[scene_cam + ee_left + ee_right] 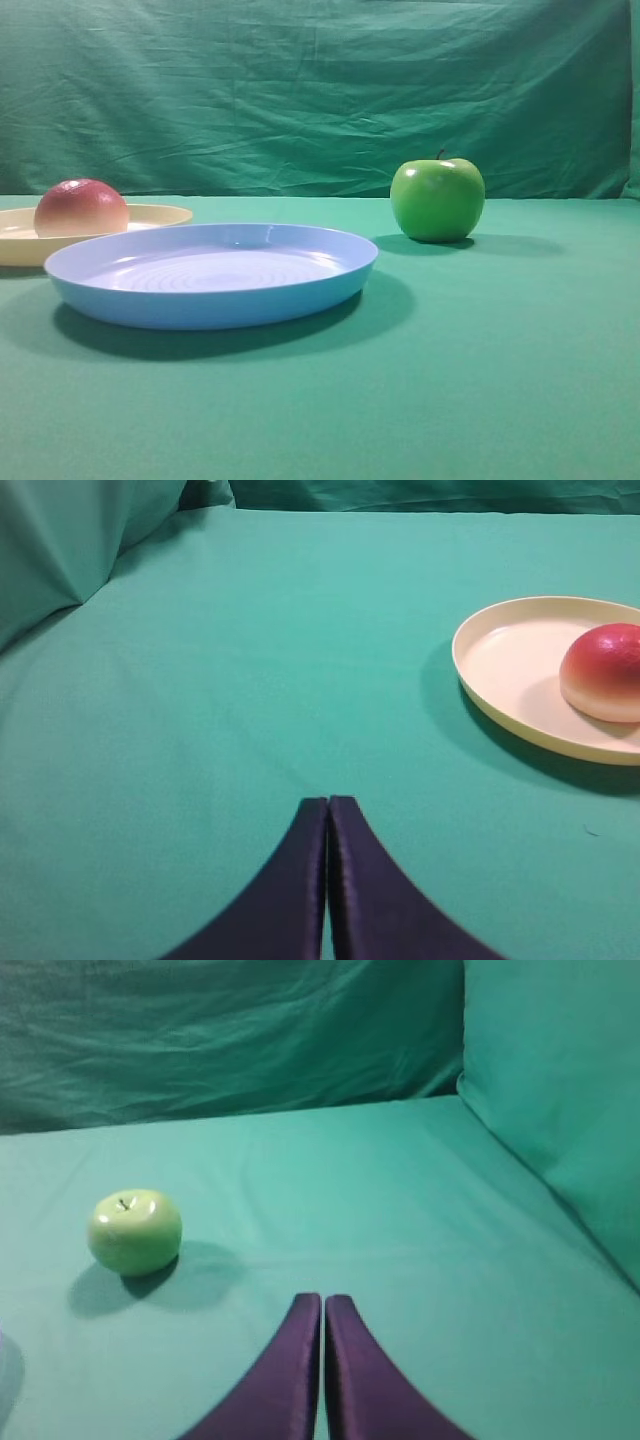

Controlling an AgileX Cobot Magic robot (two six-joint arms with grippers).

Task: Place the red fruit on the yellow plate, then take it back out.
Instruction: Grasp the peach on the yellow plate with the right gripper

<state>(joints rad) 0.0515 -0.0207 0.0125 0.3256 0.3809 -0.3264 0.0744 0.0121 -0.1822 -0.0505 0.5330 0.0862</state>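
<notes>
The red fruit (81, 208) rests on the yellow plate (160, 214) at the far left of the high view. In the left wrist view the red fruit (603, 672) lies toward the right side of the yellow plate (500, 665). My left gripper (328, 802) is shut with nothing in it, well short of the plate and to its left. My right gripper (323, 1299) is also shut and empty, over bare cloth. Neither gripper shows in the high view.
A light blue plate (215, 271) sits in front of the yellow one. A shiny green apple (437, 199) stands to the right, and the green apple (134, 1231) lies ahead-left of my right gripper. Green cloth (320, 90) covers table and backdrop.
</notes>
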